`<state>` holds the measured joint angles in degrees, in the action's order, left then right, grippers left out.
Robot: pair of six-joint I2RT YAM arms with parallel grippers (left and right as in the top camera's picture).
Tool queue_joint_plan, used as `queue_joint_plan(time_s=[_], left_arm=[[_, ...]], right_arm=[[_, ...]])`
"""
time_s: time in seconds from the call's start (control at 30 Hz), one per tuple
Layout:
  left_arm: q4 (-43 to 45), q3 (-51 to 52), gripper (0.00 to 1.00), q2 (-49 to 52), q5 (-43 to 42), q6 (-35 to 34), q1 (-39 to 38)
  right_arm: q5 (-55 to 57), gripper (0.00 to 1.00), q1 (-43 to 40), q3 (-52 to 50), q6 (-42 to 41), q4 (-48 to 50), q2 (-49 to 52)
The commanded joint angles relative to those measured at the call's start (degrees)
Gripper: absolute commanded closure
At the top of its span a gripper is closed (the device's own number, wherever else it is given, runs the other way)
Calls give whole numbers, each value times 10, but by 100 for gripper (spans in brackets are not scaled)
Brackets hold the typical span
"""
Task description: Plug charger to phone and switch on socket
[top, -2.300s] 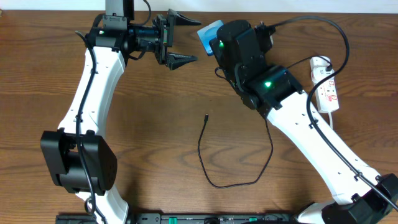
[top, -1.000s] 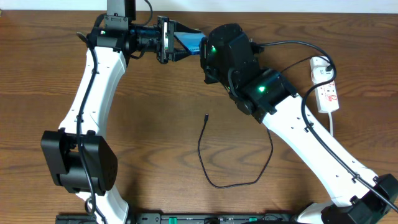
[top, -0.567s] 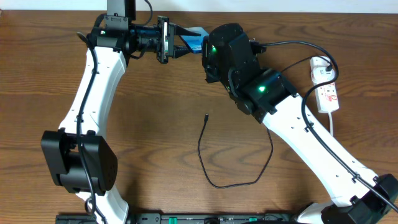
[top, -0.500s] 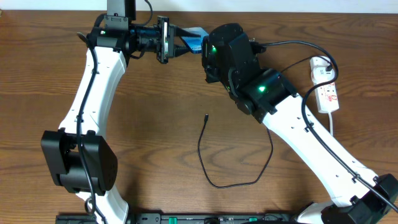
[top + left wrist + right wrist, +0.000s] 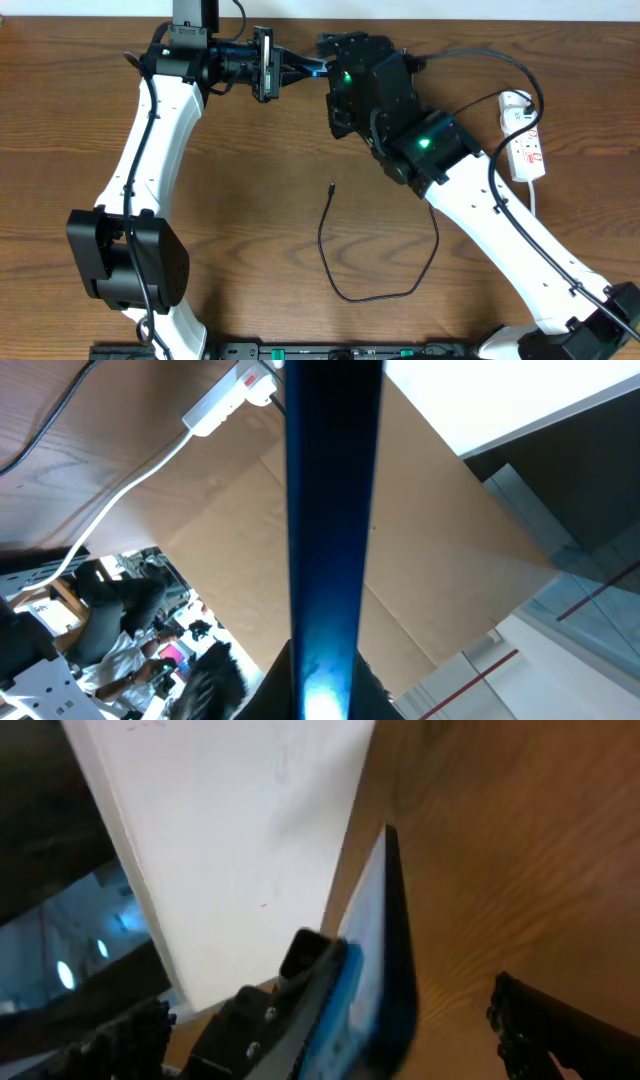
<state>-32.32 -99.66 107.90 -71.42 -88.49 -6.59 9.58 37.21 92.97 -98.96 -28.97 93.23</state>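
The phone [image 5: 320, 510] is held edge-on above the table's far edge, a dark blue band running up the left wrist view. My left gripper [image 5: 320, 700] is shut on its lower end, one dark finger on each side. From overhead only a blue sliver of the phone [image 5: 319, 66] shows past the left gripper [image 5: 300, 68]. My right gripper [image 5: 335, 1035] is open, its fingers [image 5: 560, 1030] standing off either side of the phone [image 5: 378, 960]. The charger cable loops over mid-table, its tip [image 5: 331, 185] lying free. The socket [image 5: 527, 150] rests at the right.
The socket's thick white cord [image 5: 535, 195] runs down along the right arm. The charger's loop [image 5: 370, 295] lies near the front, left of the right forearm [image 5: 500, 230]. The left arm [image 5: 150, 140] stretches along the left side.
My left gripper has closed onto the phone. My right gripper, which was shut on it, has sprung open. The phone has tilted, so less of it shows from overhead.
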Motion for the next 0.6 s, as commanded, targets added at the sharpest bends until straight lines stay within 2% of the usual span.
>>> queue_joint_plan(time_s=[0.0,0.1,0.23,0.3,0.43,0.57], left_arm=[[3,-4,93,-19,18,35,4],[3,-4,93,-19,64,129,14],[2,-4,92,-19,96,330,30],[-12,-4,92,-19,96,427,39],[-58,-3,93,-19,120,533,59],[-106,-3,93,-19,219,571,71]], right_arm=[[-28,1,-38,10,143,0,-19],[-145,1,-100,10,294,-2,-25],[-302,1,-168,10,489,-24,-25],[-338,1,-200,10,544,-74,-25],[-322,3,-226,9,625,-207,-23],[-292,1,-216,0,654,-270,-19]])
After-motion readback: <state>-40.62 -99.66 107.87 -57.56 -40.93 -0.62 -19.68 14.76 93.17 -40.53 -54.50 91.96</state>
